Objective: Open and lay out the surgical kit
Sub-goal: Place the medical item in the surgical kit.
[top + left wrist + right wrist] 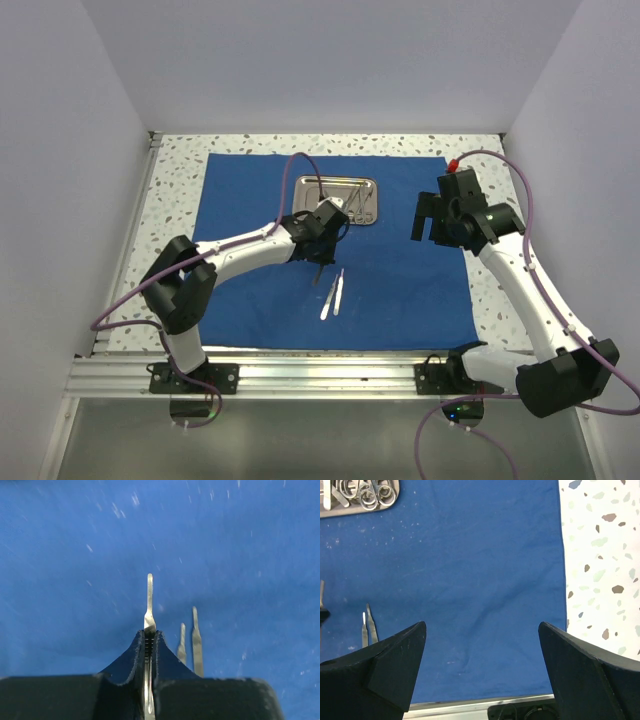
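My left tool (149, 639) is clenched on a thin silver steel instrument (149, 597). The two black fingers pinch its shank, and its slim end projects ahead of the fingertips. I cannot tell whether that end touches the cloth.

Just beside the held piece, toward the right edge of the table, two flat silver steel instruments (196, 636) lie side by side. They are close together but apart from my fingers. Their long axes run roughly from the near edge to the far edge, and the held instrument is close to parallel with them. In my judgement, the set-down spot is on the left-edge side of this pair, keeping the same axis and leaving a gap.

All of this rests on the royal-blue cloth drape (420, 290), which is spread flat over the middle of the speckled white table (180, 180). The small rectangular shiny steel tray (372, 182) sits on the drape toward the far edge, beyond my left tool. Ring-handled steel instruments (370, 492) lie inside it, not yet laid out.

My right tool (482, 626) is released, its fingers spread wide and empty. It hovers over the right part of the drape, well apart from the row. The left arm is clearly the nearer one for this placement.
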Controlling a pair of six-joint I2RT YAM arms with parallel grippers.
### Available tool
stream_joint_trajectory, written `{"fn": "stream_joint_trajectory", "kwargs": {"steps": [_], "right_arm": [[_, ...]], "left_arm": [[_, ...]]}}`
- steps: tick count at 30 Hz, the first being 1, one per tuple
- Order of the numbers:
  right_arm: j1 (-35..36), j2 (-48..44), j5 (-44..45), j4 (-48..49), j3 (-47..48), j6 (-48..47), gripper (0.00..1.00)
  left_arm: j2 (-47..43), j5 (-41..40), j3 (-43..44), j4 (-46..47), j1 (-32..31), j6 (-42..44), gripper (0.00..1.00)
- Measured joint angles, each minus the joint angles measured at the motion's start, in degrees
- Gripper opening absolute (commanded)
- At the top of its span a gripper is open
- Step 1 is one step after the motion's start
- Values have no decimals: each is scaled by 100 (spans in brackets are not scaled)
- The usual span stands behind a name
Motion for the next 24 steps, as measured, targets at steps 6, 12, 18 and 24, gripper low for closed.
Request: {"fn": "stream_joint_trajectory", "kwargs": {"steps": [6,12,18,24], "right_arm": [[0,-61,-63,-15,-136,63,98],[0,-37,-116,-13,-94,68,98],[0,498,-417,313,557,70,98],[96,1943,-765,684,1945,72,96]], "left_arm": [[-39,-7,-369,52,-417,-568,27],[-20,149,-393,144,-437,-857,84],[-74,179,-254,-103,-483,-1029,93],[-702,120,173,-490,-219,-885,94]]}}
